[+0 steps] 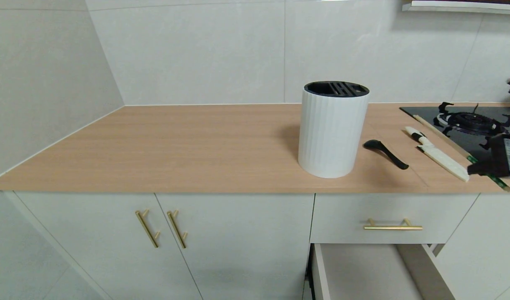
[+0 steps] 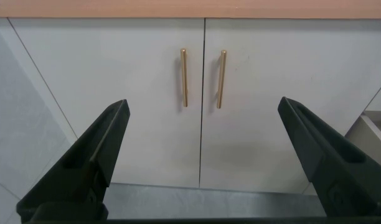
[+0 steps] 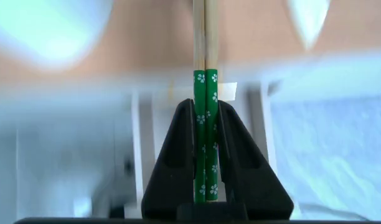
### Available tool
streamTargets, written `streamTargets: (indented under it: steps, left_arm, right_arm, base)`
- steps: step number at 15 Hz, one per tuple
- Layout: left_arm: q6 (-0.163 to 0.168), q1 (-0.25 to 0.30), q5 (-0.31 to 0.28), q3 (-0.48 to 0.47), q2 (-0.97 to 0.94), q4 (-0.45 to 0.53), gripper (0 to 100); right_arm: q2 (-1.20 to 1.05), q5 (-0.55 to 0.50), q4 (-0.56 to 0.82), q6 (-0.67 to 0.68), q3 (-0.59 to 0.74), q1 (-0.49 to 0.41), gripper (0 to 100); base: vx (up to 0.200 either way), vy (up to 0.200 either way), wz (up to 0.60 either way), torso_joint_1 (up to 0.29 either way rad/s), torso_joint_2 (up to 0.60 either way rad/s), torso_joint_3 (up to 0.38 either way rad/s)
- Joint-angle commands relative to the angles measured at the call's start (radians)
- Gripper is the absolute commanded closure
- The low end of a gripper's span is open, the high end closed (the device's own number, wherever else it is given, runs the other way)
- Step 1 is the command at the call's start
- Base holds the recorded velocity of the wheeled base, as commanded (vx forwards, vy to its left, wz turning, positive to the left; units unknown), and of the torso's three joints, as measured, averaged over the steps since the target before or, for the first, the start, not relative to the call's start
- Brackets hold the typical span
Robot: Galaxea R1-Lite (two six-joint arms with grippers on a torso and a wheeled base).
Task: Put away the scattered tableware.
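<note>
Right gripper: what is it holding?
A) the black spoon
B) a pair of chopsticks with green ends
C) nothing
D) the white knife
B: the right gripper is shut on the chopsticks, their green flowered ends clamped between its fingers.

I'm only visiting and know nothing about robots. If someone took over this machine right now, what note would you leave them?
Left gripper: open, empty, low in front of the white cabinet doors.
Right gripper: shut on the pair of wooden chopsticks with green flowered ends.
On the wooden countertop: white ribbed cylindrical holder with black slotted top, black spoon, white knife.
Done: nothing sticks out of the holder.
Left: chopsticks, spoon, knife.
</note>
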Motion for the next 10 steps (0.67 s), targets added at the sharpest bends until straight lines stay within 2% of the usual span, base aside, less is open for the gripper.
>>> streamTargets:
  steps: [1, 7, 10]
  left_arm:
    - [-0.001, 0.0, 0.0, 0.0, 0.0, -0.001, 0]
    - [-0.001, 0.0, 0.0, -0.001, 0.0, 0.001, 0]
    - [-0.001, 0.0, 0.0, 0.0, 0.0, -0.001, 0]
  right_arm:
    - [-0.185, 0.018, 0.071, 0.003, 0.071, 0.071, 100]
    - [-0.354, 0.082, 0.252, -0.004, 0.292, 0.121, 100]
    - [-0.317, 0.197, 0.246, -0.004, 0.428, 0.121, 100]
  base:
    - [0.0, 0.0, 0.0, 0.0, 0.0, 0.0]
    - [0.0, 0.0, 0.0, 0.0, 0.0, 0.0]
    - [0.0, 0.0, 0.0, 0.0, 0.0, 0.0]
